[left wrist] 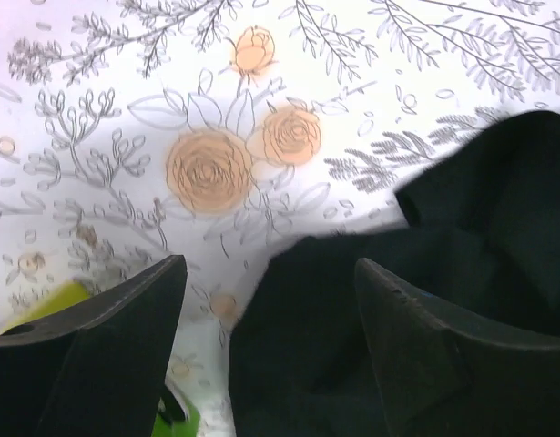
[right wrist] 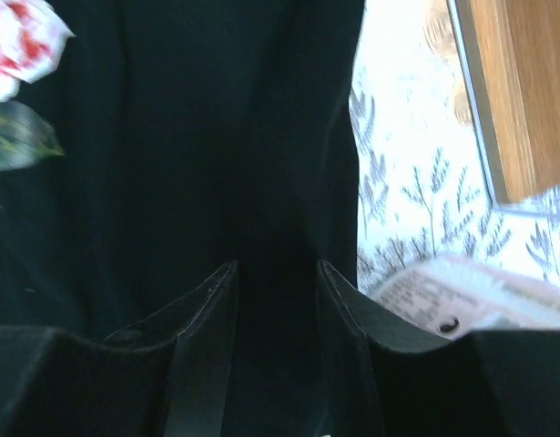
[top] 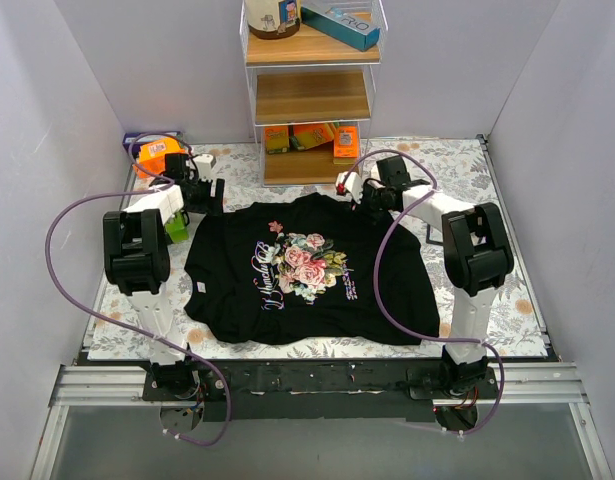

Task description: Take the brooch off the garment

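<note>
The garment, a black T-shirt [top: 307, 290] with a rose print [top: 307, 262] and white script, lies flat on the flowered tablecloth. A tiny pink spot [top: 276, 227] just above the print, near the collar, looks like the brooch; it shows in neither wrist view. My left gripper [top: 202, 195] is at the shirt's left sleeve. In the left wrist view it is open [left wrist: 269, 264], with the edge of the black cloth [left wrist: 352, 346] lying between its fingers. My right gripper [top: 362, 196] is over the shirt's right shoulder, open [right wrist: 277, 266], with black cloth [right wrist: 216, 137] below it.
A shelf unit [top: 312, 95] stands at the back middle with orange boxes [top: 312, 136] on its bottom level. An orange object [top: 157, 152] sits at the back left and a green one [top: 177, 228] by the left arm. A printed box [right wrist: 462, 296] lies beside the right gripper.
</note>
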Controlling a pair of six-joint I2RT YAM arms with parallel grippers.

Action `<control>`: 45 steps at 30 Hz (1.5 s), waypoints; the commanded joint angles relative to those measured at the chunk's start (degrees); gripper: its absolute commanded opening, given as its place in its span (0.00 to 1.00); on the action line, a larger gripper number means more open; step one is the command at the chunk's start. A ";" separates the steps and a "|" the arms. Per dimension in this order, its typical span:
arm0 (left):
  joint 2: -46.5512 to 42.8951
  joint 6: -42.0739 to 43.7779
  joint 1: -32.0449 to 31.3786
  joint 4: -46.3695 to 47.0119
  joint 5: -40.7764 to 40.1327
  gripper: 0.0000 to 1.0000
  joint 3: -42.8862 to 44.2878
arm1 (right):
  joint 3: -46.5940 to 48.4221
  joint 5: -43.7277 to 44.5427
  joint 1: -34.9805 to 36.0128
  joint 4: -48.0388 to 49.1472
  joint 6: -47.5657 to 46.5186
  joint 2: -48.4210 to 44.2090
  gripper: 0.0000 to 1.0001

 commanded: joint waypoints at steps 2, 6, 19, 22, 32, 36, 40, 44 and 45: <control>3.95 2.29 -0.04 -0.35 1.81 0.70 5.74 | 0.23 7.54 -1.82 1.93 -1.56 0.96 0.47; 5.72 1.86 0.05 -3.17 7.17 0.66 6.71 | 4.17 10.71 -1.99 0.45 -1.38 4.21 0.48; 6.78 4.93 -0.13 -6.69 6.39 0.00 6.09 | 33.00 -11.61 -11.04 -24.16 4.07 17.48 0.51; 6.43 4.76 -0.22 -6.69 6.47 0.00 6.27 | 34.07 -11.26 -11.05 -25.48 3.45 18.45 0.50; 6.51 4.05 -0.22 -7.04 7.09 0.00 7.50 | 23.62 -5.02 -7.09 -23.73 -0.94 16.43 0.50; 6.60 3.97 -0.13 -7.13 7.18 0.00 7.59 | 22.82 -0.90 -6.74 -22.15 0.20 17.14 0.41; 5.38 4.14 -0.13 -7.30 6.83 0.00 7.94 | 22.56 1.04 -6.74 -20.04 1.25 16.00 0.11; 2.05 4.23 0.31 -7.48 8.40 0.00 9.34 | 18.35 3.24 -7.88 -12.58 3.89 10.56 0.01; 0.73 3.88 0.48 -7.04 8.93 0.00 9.69 | 17.29 3.59 -8.75 -10.65 5.02 9.15 0.01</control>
